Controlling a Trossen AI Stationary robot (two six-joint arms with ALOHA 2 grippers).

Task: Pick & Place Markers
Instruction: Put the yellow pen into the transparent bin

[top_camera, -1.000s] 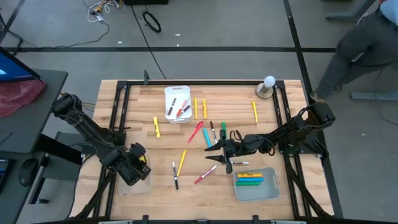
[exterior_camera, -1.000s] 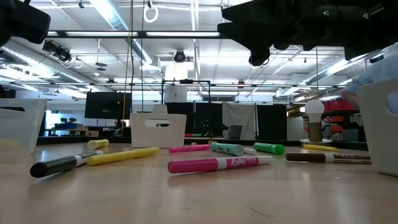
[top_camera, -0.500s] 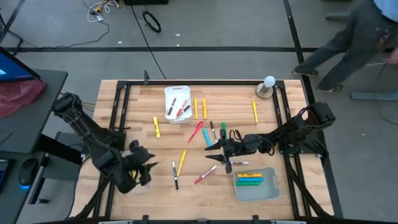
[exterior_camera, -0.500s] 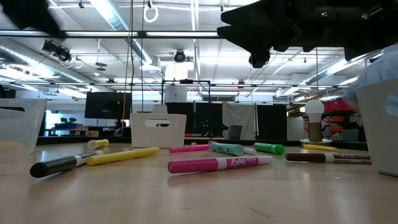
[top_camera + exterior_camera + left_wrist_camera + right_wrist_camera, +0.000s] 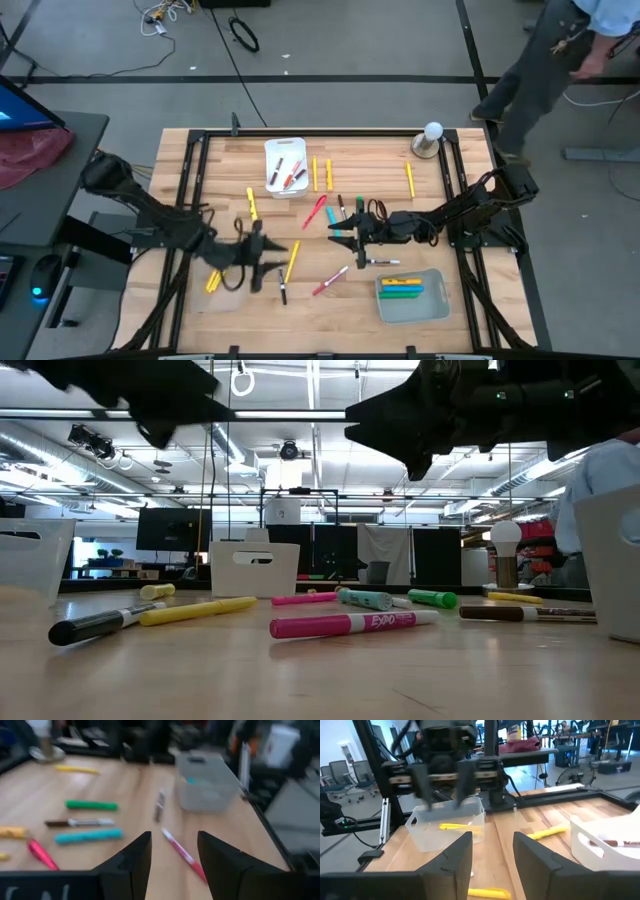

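Your left gripper (image 5: 262, 262) hangs over the wood table (image 5: 215, 165), near the front and a bit left of the middle. Its two fingers (image 5: 131, 865) are spread apart and nothing is between them. A yellow marker (image 5: 291, 260) lies just beside it, and a black marker (image 5: 282, 285) lies near its tip.

Your right gripper (image 5: 343, 238) is out over the middle of the table. Its fingers (image 5: 454, 856) are spread too, with nothing in them. It is right by a small bunch of markers: a red one (image 5: 316, 211), a light blue one (image 5: 332, 221) and a green one (image 5: 359, 210).

More markers lie loose on the table. A pink marker (image 5: 352, 624) is close to the low camera.

Some markers are already put away. The white tray (image 5: 284, 148) at the back holds a red one and two dark ones. The clear tray (image 5: 436, 299) at the front right holds green, yellow and blue ones. Some yellow markers sit in the clear bin (image 5: 419, 839) at the front left.
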